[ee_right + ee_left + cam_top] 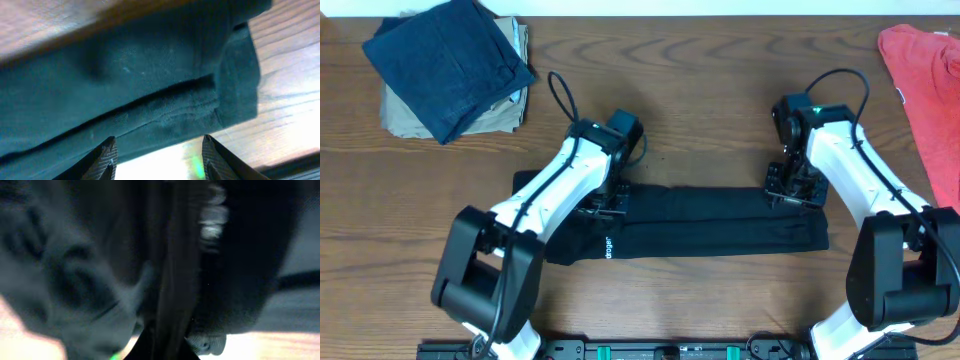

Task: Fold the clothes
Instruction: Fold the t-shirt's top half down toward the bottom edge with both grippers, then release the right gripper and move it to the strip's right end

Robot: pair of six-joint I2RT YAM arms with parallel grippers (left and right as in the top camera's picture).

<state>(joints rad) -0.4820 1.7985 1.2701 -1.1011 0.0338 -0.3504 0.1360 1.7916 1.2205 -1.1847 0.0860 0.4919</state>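
Note:
The black T-shirt (720,225) lies folded into a long strip across the middle of the table, with its white lettering (609,246) near the left end. My left gripper (605,203) is down on the strip's far edge near the left end. In the blurred left wrist view, bunched dark fabric (90,270) fills the frame and a fold runs up from the fingers (165,345), which look shut on it. My right gripper (793,192) hovers over the far edge near the right end. Its fingers (157,150) are half open just above the shirt's hem (125,85).
A navy folded garment (450,60) lies on a beige folded one (510,105) at the back left. A red garment (930,90) lies at the right edge. The table (720,110) is brown wood.

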